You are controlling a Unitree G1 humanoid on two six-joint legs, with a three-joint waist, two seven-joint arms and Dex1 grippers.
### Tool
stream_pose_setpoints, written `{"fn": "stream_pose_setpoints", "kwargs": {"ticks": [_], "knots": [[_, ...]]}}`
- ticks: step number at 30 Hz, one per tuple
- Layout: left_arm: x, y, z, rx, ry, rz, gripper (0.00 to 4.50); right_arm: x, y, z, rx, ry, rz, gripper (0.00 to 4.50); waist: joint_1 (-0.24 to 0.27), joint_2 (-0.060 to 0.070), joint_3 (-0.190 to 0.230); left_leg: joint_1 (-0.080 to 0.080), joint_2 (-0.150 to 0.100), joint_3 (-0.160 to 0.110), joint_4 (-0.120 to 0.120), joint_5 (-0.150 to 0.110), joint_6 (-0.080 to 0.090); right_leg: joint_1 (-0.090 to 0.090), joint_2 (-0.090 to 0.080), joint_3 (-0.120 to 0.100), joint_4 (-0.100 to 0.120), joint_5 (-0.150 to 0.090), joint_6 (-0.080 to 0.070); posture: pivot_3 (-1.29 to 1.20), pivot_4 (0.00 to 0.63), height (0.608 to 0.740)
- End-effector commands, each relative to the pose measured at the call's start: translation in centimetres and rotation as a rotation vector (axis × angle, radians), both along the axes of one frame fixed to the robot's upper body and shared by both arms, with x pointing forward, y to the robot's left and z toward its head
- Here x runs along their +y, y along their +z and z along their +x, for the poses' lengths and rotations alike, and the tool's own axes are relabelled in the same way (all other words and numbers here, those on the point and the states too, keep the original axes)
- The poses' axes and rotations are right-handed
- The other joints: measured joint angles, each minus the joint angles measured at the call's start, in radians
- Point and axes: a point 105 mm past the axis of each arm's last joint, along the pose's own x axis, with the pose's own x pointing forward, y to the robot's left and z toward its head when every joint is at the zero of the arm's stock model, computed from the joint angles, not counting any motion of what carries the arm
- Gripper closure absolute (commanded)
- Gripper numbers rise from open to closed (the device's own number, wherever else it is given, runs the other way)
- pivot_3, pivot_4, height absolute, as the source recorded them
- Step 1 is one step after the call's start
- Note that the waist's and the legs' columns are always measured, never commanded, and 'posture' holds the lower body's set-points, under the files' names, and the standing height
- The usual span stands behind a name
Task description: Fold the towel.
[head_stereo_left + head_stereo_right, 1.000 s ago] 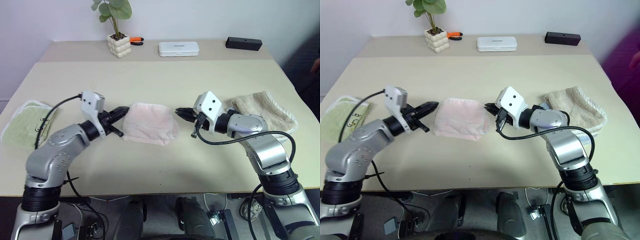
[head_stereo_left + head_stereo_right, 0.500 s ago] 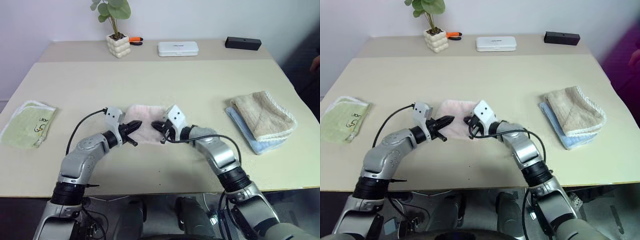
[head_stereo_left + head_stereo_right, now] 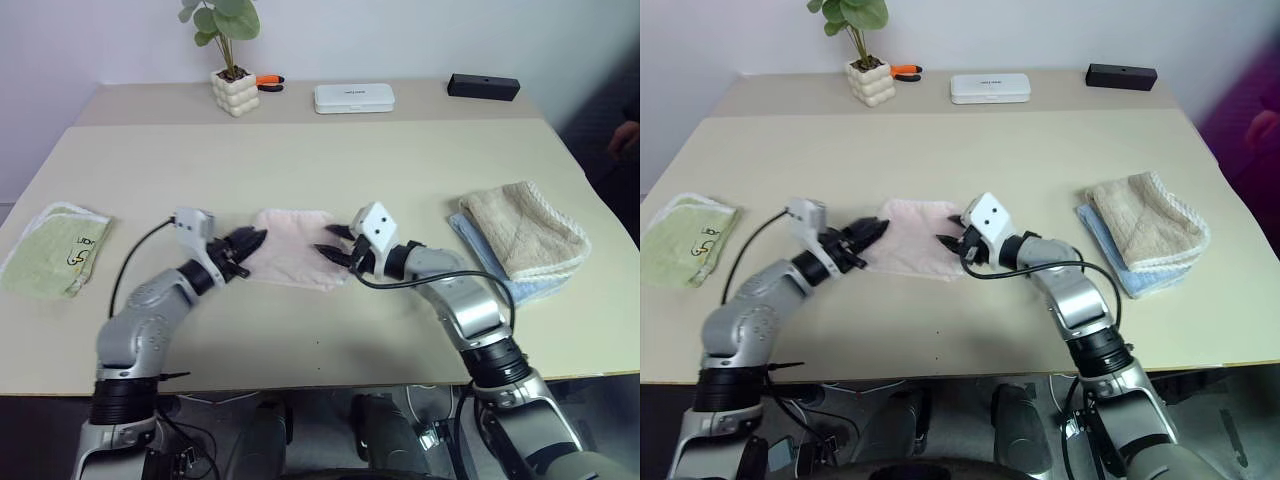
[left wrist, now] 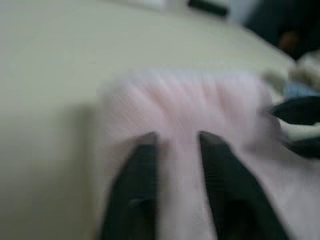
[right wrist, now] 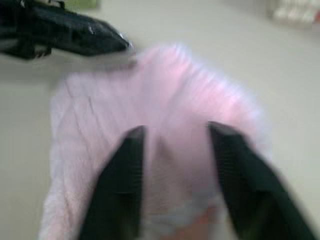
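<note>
A pale pink towel point(image 3: 295, 246) is seen just below and left of the middle of the frame in the head views, lying flat on the beige table top. It is folded into a compact, roughly square bundle with soft, rounded edges. The pile is fluffy and even, and a slightly whiter rim can be made out along the lower edge. The upper edge runs nearly straight across, while the lower right corner sags a little towards the bottom of the frame. In the wrist views its surface appears as a blurred pink field
</note>
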Motion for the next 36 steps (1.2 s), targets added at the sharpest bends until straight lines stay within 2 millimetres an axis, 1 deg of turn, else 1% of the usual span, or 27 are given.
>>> {"fn": "stream_pose_setpoints", "kwargs": {"ticks": [1,2,3,4,6,9,12,17,18,20,22,27,29,30,31,32,33,35,36], "knots": [[3.0,2.3,-0.2,-0.009,0.092,-0.084,1.14,-0.3,3.4,-2.3,-0.081,0.107,-0.006,0.75,-0.001,0.0,0.0,0.0,0.0,0.0,0.0,0.0,0.0,0.0,0.0,0.0,0.0,0.0,0.0,0.0,0.15,0.738],[3.3,1.9,-0.2,0.025,0.107,-0.087,0.66,-0.4,3.5,-2.7,-0.085,0.122,-0.019,0.26,-0.001,0.0,0.0,0.0,0.0,0.0,0.0,0.0,0.0,0.0,0.0,0.0,0.0,0.0,0.0,0.0,0.15,0.738],[3.4,1.5,-0.2,0.053,0.111,-0.089,0.12,-0.5,3.7,-3.0,-0.09,0.134,-0.029,0.0,-0.001,0.0,0.0,0.0,0.0,0.0,0.0,0.0,0.0,0.0,0.0,0.0,0.0,0.0,0.0,0.0,0.15,0.738],[3.2,0.8,-0.3,0.103,0.103,-0.098,0.02,-0.4,3.9,-3.4,-0.102,0.146,-0.041,0.0,-0.001,0.0,0.0,0.0,0.0,0.0,0.0,0.0,0.0,0.0,0.0,0.0,0.0,0.0,0.0,0.0,0.15,0.738],[2.8,-0.6,-0.3,0.194,0.093,-0.117,0.02,-0.3,4.1,-4.1,-0.125,0.177,-0.073,0.0,0.0,0.0,0.0,0.0,0.0,0.0,0.0,0.0,0.0,0.001,0.0,0.0,0.0,0.0,0.0,0.0,0.15,0.738],[2.0,-2.0,-0.4,0.288,0.065,-0.157,0.02,-0.1,4.1,-4.8,-0.148,0.212,-0.101,0.0,0.002,-0.001,0.0,0.0,0.0,0.0,0.001,0.0,0.0,0.001,0.0,0.0,0.0,0.0,0.0,0.0,0.15,0.738],[-0.5,-3.2,-0.6,0.373,-0.032,-0.186,0.02,0.1,3.8,-5.2,-0.152,0.232,-0.117,0.0,0.002,-0.001,0.0,0.0,0.0,0.0,0.001,0.0,0.0,0.001,0.0,0.0,0.0,0.0,0.0,0.0,0.15,0.738],[-3.3,-3.7,-0.5,0.432,-0.122,-0.214,0.02,0.0,3.5,-5.2,-0.161,0.223,-0.137,0.0,0.004,-0.001,0.0,0.0,0.0,0.0,0.001,0.0,0.0,0.001,0.0,0.0,0.0,0.0,0.0,0.0,0.15,0.738],[-3.9,-3.8,-0.5,0.44,-0.14,-0.21,0.25,0.0,3.5,-5.2,-0.163,0.222,-0.139,0.0,0.004,-0.001,0.0,0.0,0.0,0.0,0.001,0.0,0.0,0.001,0.0,0.0,0.0,0.0,0.0,0.0,0.15,0.738],[-4.7,-4.0,-0.5,0.453,-0.159,-0.204,0.88,0.0,3.5,-5.2,-0.166,0.218,-0.141,0.0,0.004,-0.001,0.0,0.0,0.0,0.0,0.001,0.0,0.0,0.001,0.0,0.0,0.0,0.0,0.0,0.0,0.15,0.738],[-5.1,-4.0,-0.5,0.452,-0.17,-0.207,1.86,-0.1,3.5,-5.2,-0.168,0.211,-0.142,0.0,0.004,-0.001,0.0,0.0,0.0,0.0,0.001,0.0,0.0,0.001,0.0,0.0,0.0,0.0,0.0,0.0,0.15,0.738],[-5.2,-3.7,-0.4,0.433,-0.16,-0.226,4.4,-0.2,3.4,-5.4,-0.168,0.202,-0.144,0.0,0.004,-0.001,0.0,0.0,0.0,0.0,0.001,0.0,0.0,0.001,0.0,0.0,0.0,0.0,0.0,0.0,0.15,0.738],[-5.4,-3.1,-0.5,0.391,-0.16,-0.226,4.46,-0.2,3.4,-5.4,-0.169,0.2,-0.144,0.0,0.004,-0.001,0.0,0.0,0.0,0.0,0.001,0.0,0.0,0.001,0.0,0.0,0.0,0.0,0.0,0.0,0.15,0.738],[-5.3,-2.5,-0.4,0.356,-0.149,-0.249,4.46,-0.2,3.5,-5.4,-0.17,0.199,-0.143,0.0,0.004,-0.001,0.0,0.0,0.0,0.0,0.001,0.0,0.0,0.001,0.0,0.0,0.0,0.0,0.0,0.0,0.15,0.738],[-4.5,-1.2,0.3,0.281,-0.092,-0.282,4.46,-0.2,3.5,-5.4,-0.17,0.196,-0.143,0.0,0.004,-0.001,0.0,0.0,0.0,0.0,0.001,0.0,0.0,0.001,0.0,0.0,-0.001,0.0,0.0,0.0,0.15,0.738],[-3.8,-0.3,0.8,0.23,-0.048,-0.305,4.46,-0.2,3.5,-5.4,-0.17,0.194,-0.143,0.0,0.004,-0.001,0.0,0.0,0.0,0.0,0.001,0.0,0.0,0.001,0.0,0.0,-0.001,0.0,0.0,0.0,0.15,0.738],[-2.6,0.7,1.4,0.177,0.017,-0.328,4.46,-0.3,3.5,-5.4,-0.171,0.192,-0.144,0.0,0.005,-0.001,0.0,0.0,0.0,0.0,0.001,0.0,0.0,0.001,0.0,0.0,-0.001,0.0,0.0,0.0,0.15,0.738],[1.4,3.0,2.9,0.076,0.218,-0.364,4.46,-0.4,3.5,-5.4,-0.17,0.189,-0.149,0.0,0.005,-0.001,0.0,0.0,0.0,0.0,0.001,0.0,0.0,0.001,0.0,0.0,-0.001,0.0,0.0,0.0,0.15,0.738],[4.1,4.4,3.4,0.014,0.336,-0.387,4.46,-0.5,3.4,-5.4,-0.169,0.189,-0.152,0.0,0.004,-0.001,0.0,0.0,0.0,0.0,0.001,0.0,0.0,0.001,0.0,0.0,-0.001,0.0,0.0,0.0,0.15,0.738]]}}
